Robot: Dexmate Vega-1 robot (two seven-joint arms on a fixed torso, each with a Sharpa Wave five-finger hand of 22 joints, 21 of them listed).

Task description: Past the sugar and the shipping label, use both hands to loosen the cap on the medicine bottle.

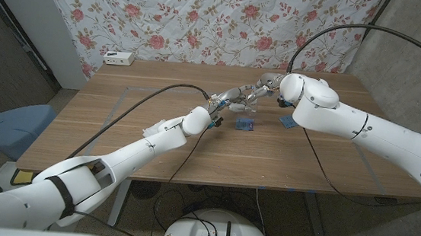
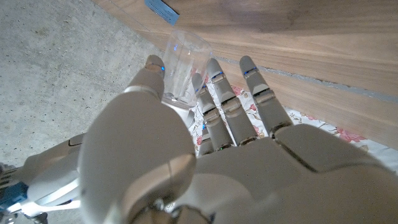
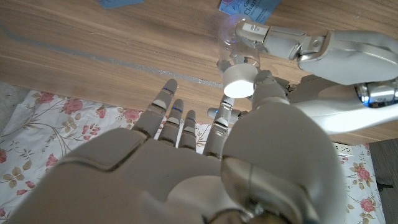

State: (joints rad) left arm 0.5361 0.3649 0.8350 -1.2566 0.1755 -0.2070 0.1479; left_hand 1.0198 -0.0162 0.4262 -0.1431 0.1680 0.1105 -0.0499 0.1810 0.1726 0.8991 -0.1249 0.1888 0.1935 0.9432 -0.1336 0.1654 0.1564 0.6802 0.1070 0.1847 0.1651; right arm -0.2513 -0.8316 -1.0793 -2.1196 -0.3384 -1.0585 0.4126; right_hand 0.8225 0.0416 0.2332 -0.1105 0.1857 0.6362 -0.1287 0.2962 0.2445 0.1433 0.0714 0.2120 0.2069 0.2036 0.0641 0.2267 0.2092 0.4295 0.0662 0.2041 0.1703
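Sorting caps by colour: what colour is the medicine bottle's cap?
White cap on the clear medicine bottle; right wrist view shows it best.

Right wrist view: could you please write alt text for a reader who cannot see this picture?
The right hand reaches toward a clear medicine bottle with a white cap, its thumb beside the cap. The left hand holds the bottle's body over the wooden table, near two blue packets.

In the head view the medicine bottle (image 1: 252, 99) is too small for us to see well, squeezed between the left hand (image 1: 231, 97) and the right hand (image 1: 268, 83). We cannot tell if the cap (image 3: 240, 82) is loose. The blue packets (image 1: 245, 123) are too tiny to read.
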